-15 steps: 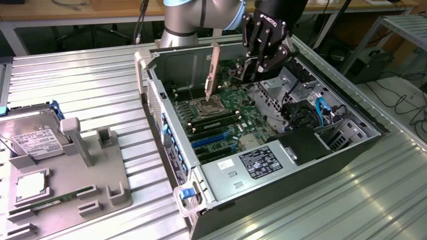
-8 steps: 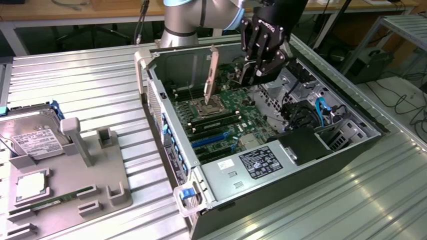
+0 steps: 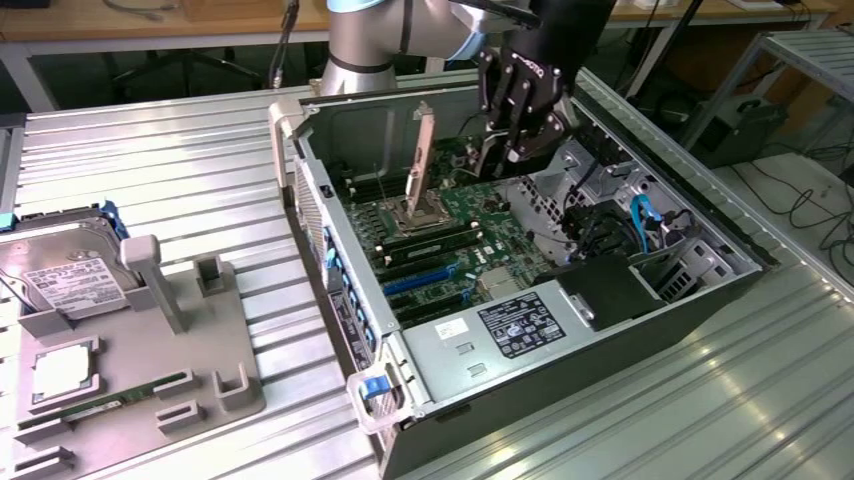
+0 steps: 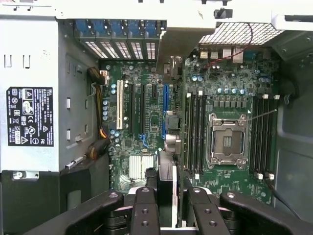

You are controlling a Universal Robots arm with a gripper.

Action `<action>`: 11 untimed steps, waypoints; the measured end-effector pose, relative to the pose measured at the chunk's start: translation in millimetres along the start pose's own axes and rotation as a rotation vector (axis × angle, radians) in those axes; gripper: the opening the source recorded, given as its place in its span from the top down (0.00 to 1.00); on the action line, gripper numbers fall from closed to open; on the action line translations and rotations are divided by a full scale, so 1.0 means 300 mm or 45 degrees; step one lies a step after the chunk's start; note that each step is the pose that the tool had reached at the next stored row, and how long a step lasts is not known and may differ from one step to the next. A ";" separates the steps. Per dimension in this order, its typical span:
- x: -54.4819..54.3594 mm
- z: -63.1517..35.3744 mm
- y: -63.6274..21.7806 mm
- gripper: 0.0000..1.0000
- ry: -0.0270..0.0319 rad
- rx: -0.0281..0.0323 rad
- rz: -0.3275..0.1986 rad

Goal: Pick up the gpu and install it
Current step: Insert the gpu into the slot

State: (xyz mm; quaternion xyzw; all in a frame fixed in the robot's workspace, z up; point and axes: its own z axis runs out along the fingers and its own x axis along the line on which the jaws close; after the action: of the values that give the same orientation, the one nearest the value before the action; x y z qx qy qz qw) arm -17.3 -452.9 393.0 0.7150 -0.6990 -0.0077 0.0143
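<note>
Ribbed metal bench (image 3: 160,180), open tower case (image 3: 587,380) lying on its side: the gripper (image 3: 514,150) pinches the gpu (image 4: 165,183) edge-on, just above the motherboard (image 4: 146,98) directly beneath it. The card looks picked up but not yet seated in a slot. Print on the power supply's black label (image 4: 29,116) is too small to read.

One open computer case (image 3: 587,400) sits in the middle of the exterior view, holding one motherboard (image 3: 467,235) with one processor socket (image 3: 416,217). One hard drive (image 3: 60,280) lies at the exterior view's left. There is one robot arm (image 3: 367,40), one gripper (image 3: 515,148) and one graphics card (image 4: 165,182).
</note>
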 end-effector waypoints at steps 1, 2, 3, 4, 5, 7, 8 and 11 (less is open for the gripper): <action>0.000 0.007 0.000 0.72 -0.0001 -0.0004 0.000; 0.000 0.012 0.000 0.72 -0.0001 -0.0006 0.000; 0.000 0.016 -0.001 0.72 -0.0001 -0.0007 0.000; 0.000 0.020 -0.001 0.72 -0.0001 -0.0009 0.000; 0.000 0.023 -0.001 0.72 -0.0002 -0.0014 0.000; 0.000 0.029 -0.001 0.72 -0.0002 -0.0025 0.000; 0.000 0.032 -0.001 0.72 -0.0001 -0.0030 0.000; 0.000 0.039 -0.001 0.72 -0.0002 -0.0036 0.000</action>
State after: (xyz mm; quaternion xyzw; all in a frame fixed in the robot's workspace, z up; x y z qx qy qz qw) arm -17.3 -452.9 381.2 0.7150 -0.6989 -0.0088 0.0152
